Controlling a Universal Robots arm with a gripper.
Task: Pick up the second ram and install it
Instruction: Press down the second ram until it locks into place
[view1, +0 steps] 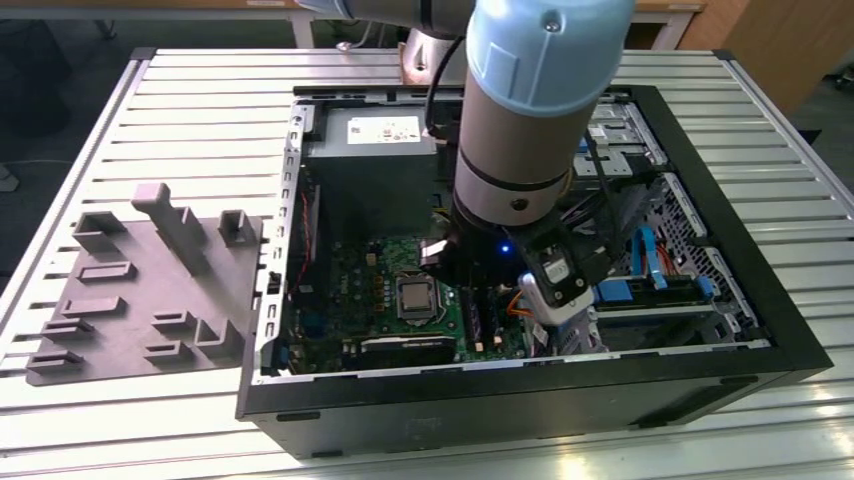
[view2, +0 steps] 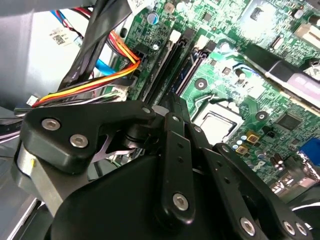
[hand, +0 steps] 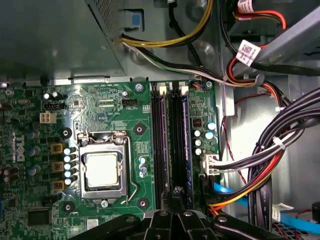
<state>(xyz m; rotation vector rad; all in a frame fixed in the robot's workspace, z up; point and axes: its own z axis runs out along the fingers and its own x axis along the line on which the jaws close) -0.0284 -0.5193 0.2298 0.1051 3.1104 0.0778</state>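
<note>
My gripper (hand: 175, 193) is down inside the open computer case (view1: 534, 390), over the middle of the memory slots (hand: 161, 145) beside the processor socket (hand: 102, 172). Its fingers (view2: 176, 107) are drawn together. The second ram (hand: 185, 145) is a thin dark stick with a bluish row of chips. It stands on edge along one slot and runs below my fingertips, as the second wrist view also shows for the second ram (view2: 193, 67). In the exterior view my arm (view1: 514, 180) covers only the far part of the slots.
A grey fixture plate (view1: 147, 290) with upright blocks lies on the slatted table at the exterior view's left. The power supply (view1: 367, 150) sits at the case's far end. Bundled black, orange and yellow cables (hand: 265, 160) run close beside the slots, and drive bays (view1: 654, 290) stand beyond them.
</note>
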